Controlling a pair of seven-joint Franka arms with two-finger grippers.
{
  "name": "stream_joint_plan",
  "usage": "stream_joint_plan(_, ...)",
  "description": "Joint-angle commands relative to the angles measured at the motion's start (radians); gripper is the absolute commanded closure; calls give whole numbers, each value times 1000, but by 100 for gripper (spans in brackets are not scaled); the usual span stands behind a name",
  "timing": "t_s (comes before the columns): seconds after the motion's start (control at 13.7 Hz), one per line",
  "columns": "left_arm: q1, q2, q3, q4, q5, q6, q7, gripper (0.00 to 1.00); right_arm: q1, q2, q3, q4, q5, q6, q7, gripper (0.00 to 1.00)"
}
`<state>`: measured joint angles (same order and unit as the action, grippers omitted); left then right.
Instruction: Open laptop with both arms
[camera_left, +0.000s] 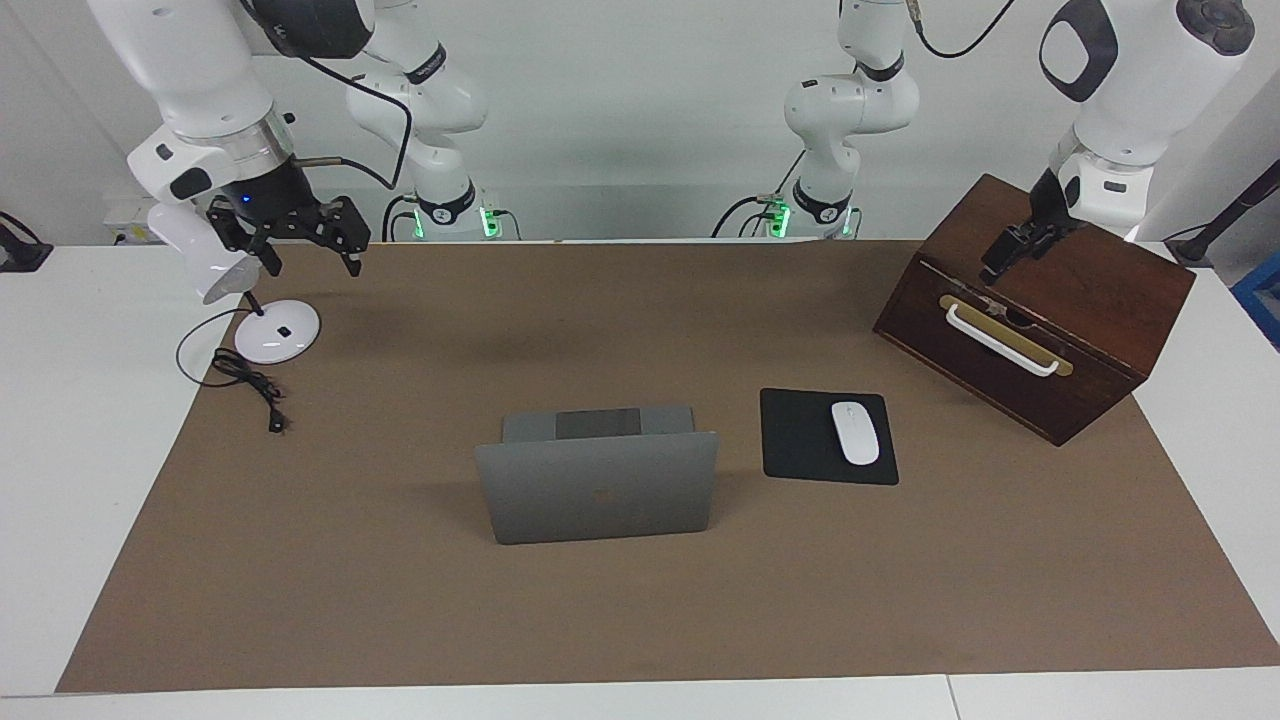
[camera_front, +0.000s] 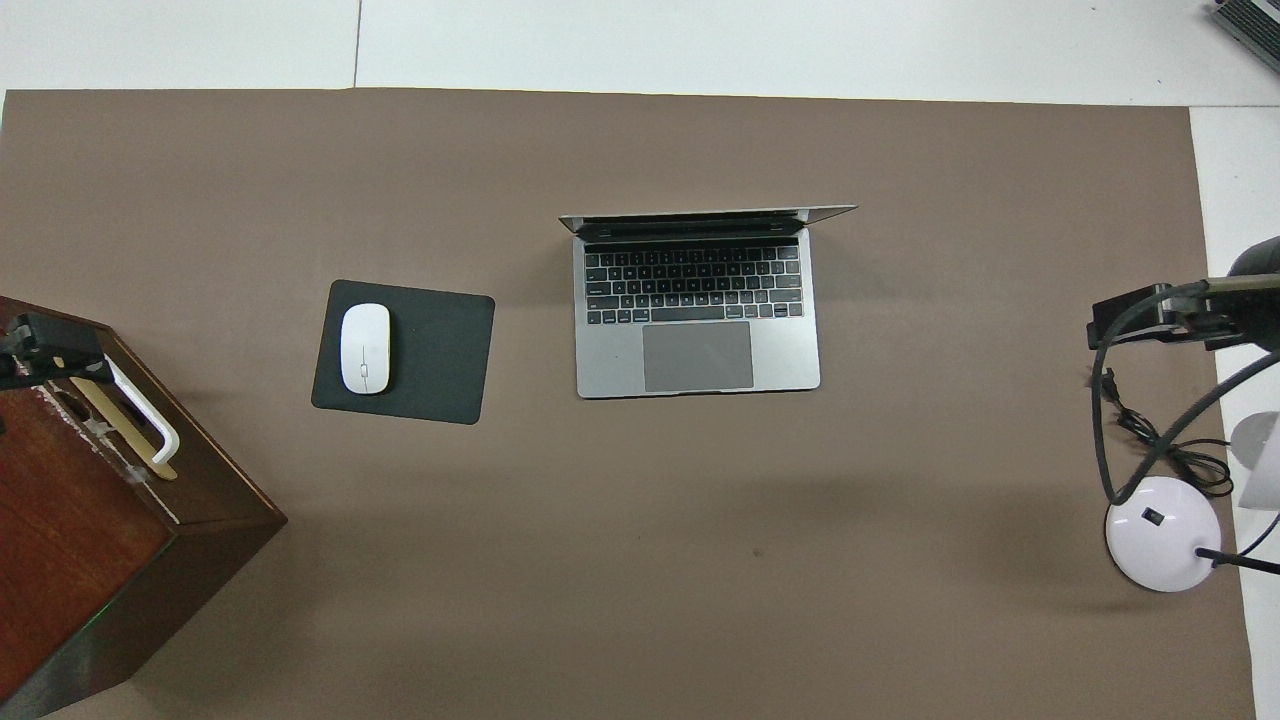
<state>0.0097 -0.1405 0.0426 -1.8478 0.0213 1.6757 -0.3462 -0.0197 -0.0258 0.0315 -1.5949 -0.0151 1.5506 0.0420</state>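
The silver-grey laptop (camera_left: 598, 495) stands open in the middle of the brown mat, its lid upright and its logo side turned away from the robots. Its keyboard and trackpad show in the overhead view (camera_front: 697, 320). My left gripper (camera_left: 992, 272) hangs over the front top edge of the wooden box, just above the white handle (camera_left: 1000, 340); it also shows in the overhead view (camera_front: 50, 345). My right gripper (camera_left: 312, 255) is open and empty in the air beside the white lamp base (camera_left: 277, 332), and shows in the overhead view (camera_front: 1140, 318). Neither gripper touches the laptop.
A black mouse pad (camera_left: 800, 435) with a white mouse (camera_left: 855, 432) lies beside the laptop toward the left arm's end. The dark wooden box (camera_left: 1090, 280) stands at that end. The lamp's black cable (camera_left: 250, 385) lies on the mat at the right arm's end.
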Motion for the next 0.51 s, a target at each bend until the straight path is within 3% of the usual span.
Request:
stream_joint_plan(0.0, -48, 10, 20, 13, 6, 33, 53, 0, -16, -26, 4, -31, 30, 22, -11, 0)
stream_joint_plan(0.22, -54, 54, 19, 62, -41, 32, 53, 0, -17, -26, 4, -31, 30, 23, -14, 0)
stream_joint_plan(0.44, -63, 47, 17, 59, -41, 3, 100, 0, -16, -26, 4, -30, 30, 23, -17, 0)
